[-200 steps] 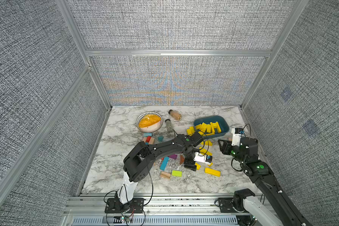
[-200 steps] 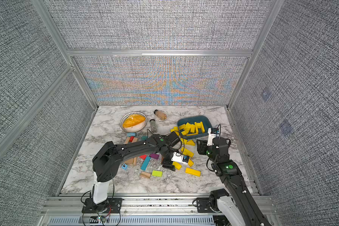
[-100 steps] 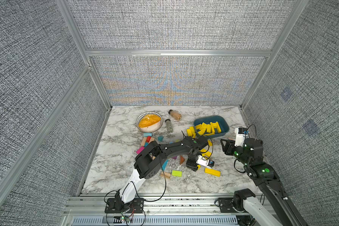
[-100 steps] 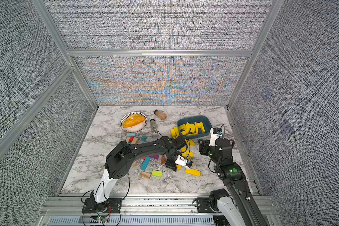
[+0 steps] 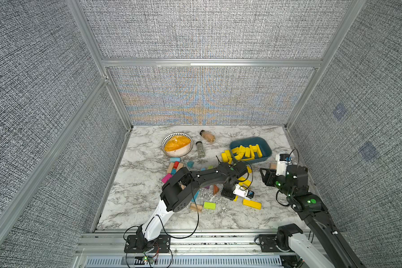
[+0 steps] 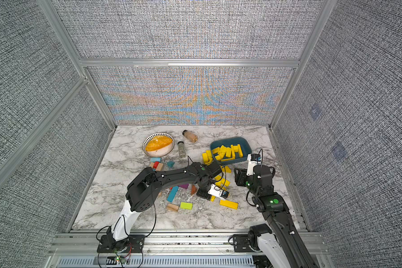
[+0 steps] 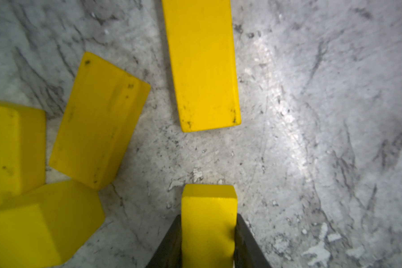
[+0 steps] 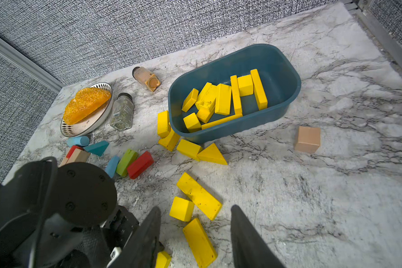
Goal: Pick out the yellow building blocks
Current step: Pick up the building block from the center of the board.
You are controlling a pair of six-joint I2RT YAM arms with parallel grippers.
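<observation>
My left gripper (image 7: 209, 232) is shut on a small yellow block (image 7: 209, 215), low over the marble near the front of the pile. In both top views it (image 5: 229, 193) (image 6: 204, 193) points down, with a bit of that yellow block (image 5: 235, 198) showing beside it. Other yellow building blocks lie loose: two bars (image 5: 251, 204) (image 6: 228, 204), several short blocks and a wedge (image 8: 211, 153). Several more (image 8: 223, 99) fill the blue tub (image 8: 288, 69) (image 5: 266, 148). My right gripper (image 8: 196, 208) (image 5: 268, 177) hovers open above the loose ones, holding nothing.
A patterned bowl (image 5: 166, 148) and two spice jars (image 5: 200, 149) (image 5: 207, 136) stand at the back. A lime-green block (image 5: 209, 205), a tan block (image 5: 196, 207) and red, blue and green blocks (image 8: 139, 164) lie left of my left gripper. A tan cube (image 8: 308, 139) sits near the right wall.
My left gripper's jaws have closed on the small yellow block, and the left arm's elbow has swung right. The right arm has drifted slightly right, still open.
</observation>
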